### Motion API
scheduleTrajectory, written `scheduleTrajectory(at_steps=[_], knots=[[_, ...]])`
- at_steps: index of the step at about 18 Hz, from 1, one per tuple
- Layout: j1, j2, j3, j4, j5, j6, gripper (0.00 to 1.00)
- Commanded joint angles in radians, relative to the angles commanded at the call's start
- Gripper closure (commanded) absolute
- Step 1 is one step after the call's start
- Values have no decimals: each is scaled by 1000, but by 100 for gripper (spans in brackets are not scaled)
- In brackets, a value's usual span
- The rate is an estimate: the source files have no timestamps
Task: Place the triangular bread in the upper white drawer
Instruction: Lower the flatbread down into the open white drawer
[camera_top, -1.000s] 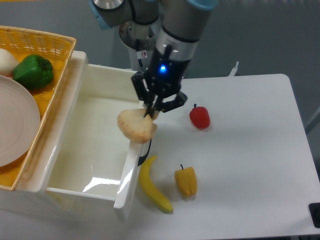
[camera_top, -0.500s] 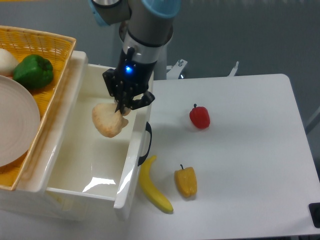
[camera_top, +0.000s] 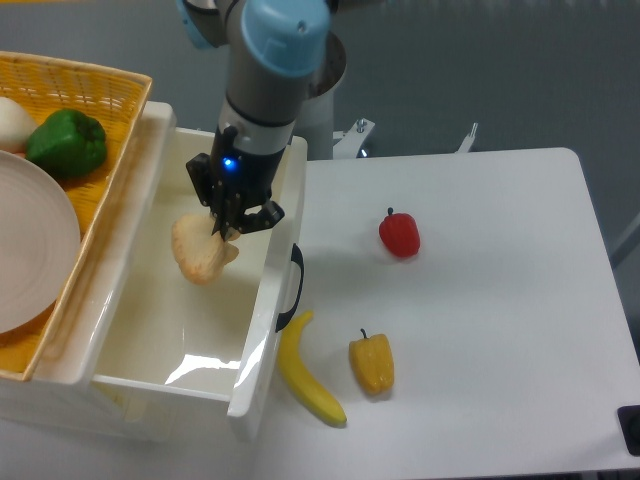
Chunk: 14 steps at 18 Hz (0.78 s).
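Nearest the camera, on the white bench, lie one banana, curved and yellow, and just right of it one yellow bell pepper, blocky with a short stem; the two are close but apart. Farther back sits one small red pepper, glossy and round, well apart from both, with bare bench all round it and out to the right edge. To the left stands the one upper white drawer, a deep glossy plastic box pulled open, its front panel with a dark handle facing the banana; light glints off its smooth floor, most of which is bare. Over the drawer's back half hangs the single gripper, black with a blue light on its body, its jaws clenched on the top corner of the one triangular bread, a pale tan wedge with rounded corners that hangs inside the drawer's outline, nearer the front panel than the left wall; whether it touches the floor cannot be told. Against the drawer's left side leans one woven yellow basket holding one pale plate, one green pepper and one white rounded thing cut by the frame's edge.
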Motion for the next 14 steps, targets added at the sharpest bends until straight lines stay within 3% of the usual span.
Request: scheduleTrajectory(at_steps=[7, 14], knots=[[-20, -29, -3, 2, 2, 0, 73], [-22, -35, -2, 0, 0, 8, 39]])
